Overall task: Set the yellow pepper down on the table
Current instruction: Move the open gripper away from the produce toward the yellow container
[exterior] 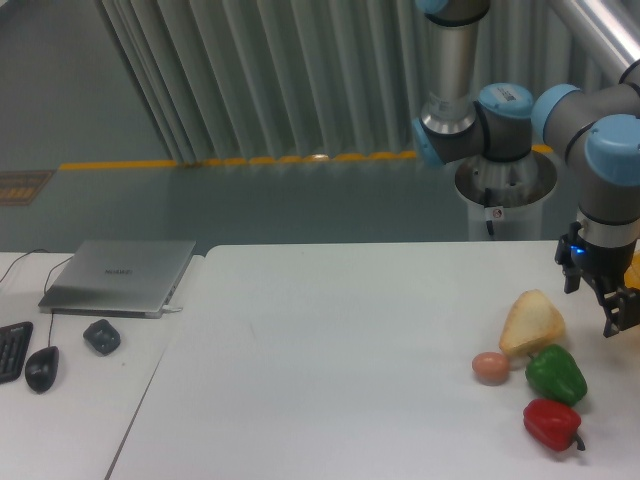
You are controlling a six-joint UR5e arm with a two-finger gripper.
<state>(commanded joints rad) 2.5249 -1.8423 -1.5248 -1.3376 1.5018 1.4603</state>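
Note:
The yellow pepper does not show as such. Only a sliver of orange-yellow (635, 270) is visible at the right edge, and I cannot tell what it is. My gripper (595, 305) hangs at the far right, well above the white table (330, 360), right of the bread wedge and beside that sliver. Its dark fingers (613, 315) stand apart with nothing visible between them, so it looks open.
A pale-yellow bread wedge (532, 323), a brownish egg-like ball (490, 367), a green pepper (556, 374) and a red pepper (552, 424) lie together at the right front. A separate desk on the left holds a laptop (120, 276), a mouse (41, 368) and a keyboard (12, 350).

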